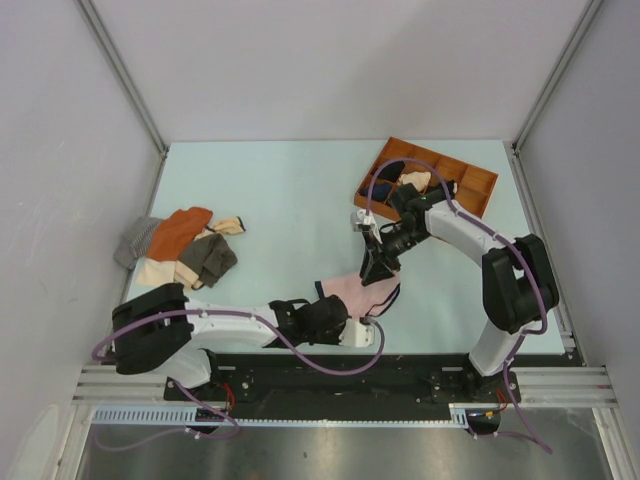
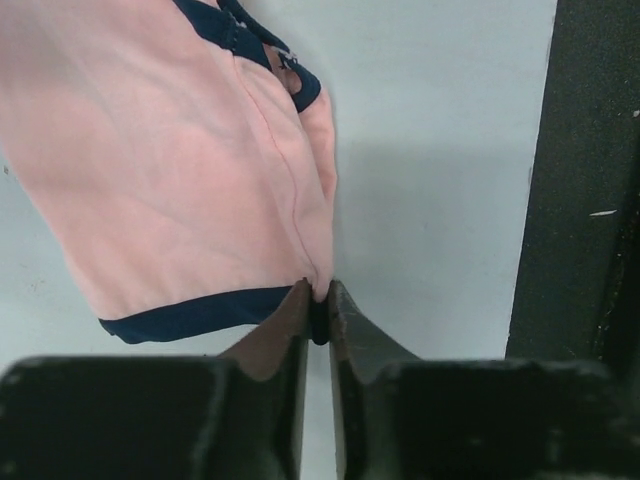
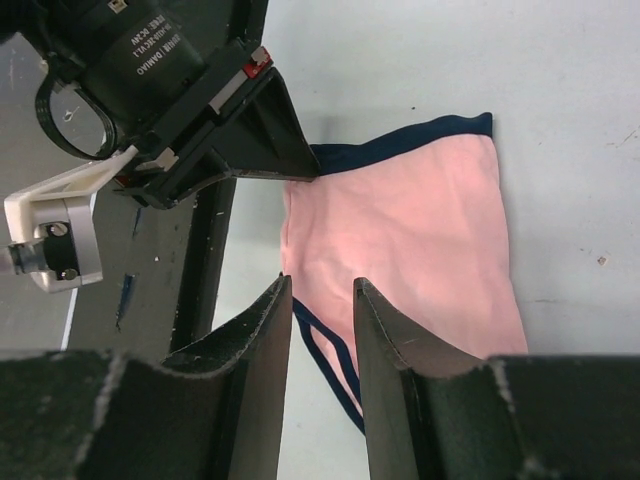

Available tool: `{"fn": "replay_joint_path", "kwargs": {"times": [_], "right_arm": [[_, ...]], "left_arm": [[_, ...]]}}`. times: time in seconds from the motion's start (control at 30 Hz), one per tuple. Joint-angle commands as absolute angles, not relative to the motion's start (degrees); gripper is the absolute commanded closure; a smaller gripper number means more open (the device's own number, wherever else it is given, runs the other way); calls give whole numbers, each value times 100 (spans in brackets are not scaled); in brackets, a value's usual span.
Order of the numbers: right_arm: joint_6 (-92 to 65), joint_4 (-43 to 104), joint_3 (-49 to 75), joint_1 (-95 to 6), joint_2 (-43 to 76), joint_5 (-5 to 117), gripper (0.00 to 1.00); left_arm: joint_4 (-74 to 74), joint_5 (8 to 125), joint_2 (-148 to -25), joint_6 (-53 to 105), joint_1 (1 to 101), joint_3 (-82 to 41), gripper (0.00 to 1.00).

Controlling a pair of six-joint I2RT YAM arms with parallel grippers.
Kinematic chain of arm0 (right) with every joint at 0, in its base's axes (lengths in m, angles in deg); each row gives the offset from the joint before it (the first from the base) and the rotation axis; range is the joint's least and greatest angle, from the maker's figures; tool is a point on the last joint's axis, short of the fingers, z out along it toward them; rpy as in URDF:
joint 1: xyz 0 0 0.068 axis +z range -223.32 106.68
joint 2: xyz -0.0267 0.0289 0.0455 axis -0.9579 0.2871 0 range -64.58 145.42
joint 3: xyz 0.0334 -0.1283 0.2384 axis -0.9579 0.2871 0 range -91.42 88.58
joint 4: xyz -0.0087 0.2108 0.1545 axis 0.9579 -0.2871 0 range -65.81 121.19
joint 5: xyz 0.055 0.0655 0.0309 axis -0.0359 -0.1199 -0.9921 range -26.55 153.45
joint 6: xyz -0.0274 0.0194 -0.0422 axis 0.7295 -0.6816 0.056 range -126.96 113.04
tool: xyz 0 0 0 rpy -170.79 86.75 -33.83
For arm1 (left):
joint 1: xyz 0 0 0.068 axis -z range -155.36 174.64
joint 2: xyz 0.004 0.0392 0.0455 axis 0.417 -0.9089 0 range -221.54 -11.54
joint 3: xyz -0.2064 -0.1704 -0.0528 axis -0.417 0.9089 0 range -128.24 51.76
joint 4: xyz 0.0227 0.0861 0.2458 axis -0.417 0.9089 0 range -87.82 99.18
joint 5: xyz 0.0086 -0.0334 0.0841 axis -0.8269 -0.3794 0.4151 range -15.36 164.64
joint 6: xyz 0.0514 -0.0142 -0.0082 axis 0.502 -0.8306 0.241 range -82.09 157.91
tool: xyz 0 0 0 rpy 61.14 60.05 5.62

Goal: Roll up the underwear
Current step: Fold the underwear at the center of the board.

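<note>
The underwear (image 1: 352,288) is light pink with navy edging and lies flat near the table's front edge. It covers the left half of the left wrist view (image 2: 180,180) and shows in the right wrist view (image 3: 410,230). My left gripper (image 1: 338,306) is shut on its near corner, with pink fabric and navy band pinched between the tips (image 2: 318,297). My right gripper (image 1: 377,272) hangs well above the underwear's far side. Its jaws are open a little (image 3: 322,288) over the navy-edged leg hole and grip nothing. The left gripper also shows in the right wrist view (image 3: 250,130).
A pile of cloths (image 1: 180,245), orange, cream and grey, lies at the left. A wooden tray (image 1: 470,185) with dark and cream items stands at the back right. A black rail (image 2: 580,200) runs along the table's near edge beside the underwear.
</note>
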State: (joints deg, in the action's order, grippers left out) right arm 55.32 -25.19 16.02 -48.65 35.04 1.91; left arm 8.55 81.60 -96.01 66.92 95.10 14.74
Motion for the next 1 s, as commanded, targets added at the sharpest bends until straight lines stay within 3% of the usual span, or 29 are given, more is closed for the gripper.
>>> {"fn": "replay_joint_path", "kwargs": {"times": [0.0, 0.03, 0.47, 0.7, 0.97], "right_arm": [[5816, -2708, 1519, -4818, 3175, 43, 65], [5999, -2812, 1519, -4809, 3184, 78, 65], [6731, -2805, 1870, -4906, 2929, 447, 64], [7038, -2682, 2099, -4862, 2806, 562, 63], [7012, -2427, 2196, -4844, 2595, 711, 63]], "left_arm": [[1483, 8080, -9759, 6788, 9522, 1414, 95], [1527, 8053, -9741, 6770, 9505, 1397, 100], [2221, 5841, -8801, 6436, 8109, 729, 99], [2564, 4672, -9072, 6076, 7212, 122, 100], [2459, 4265, -9872, 5654, 6447, -264, 100]]}}
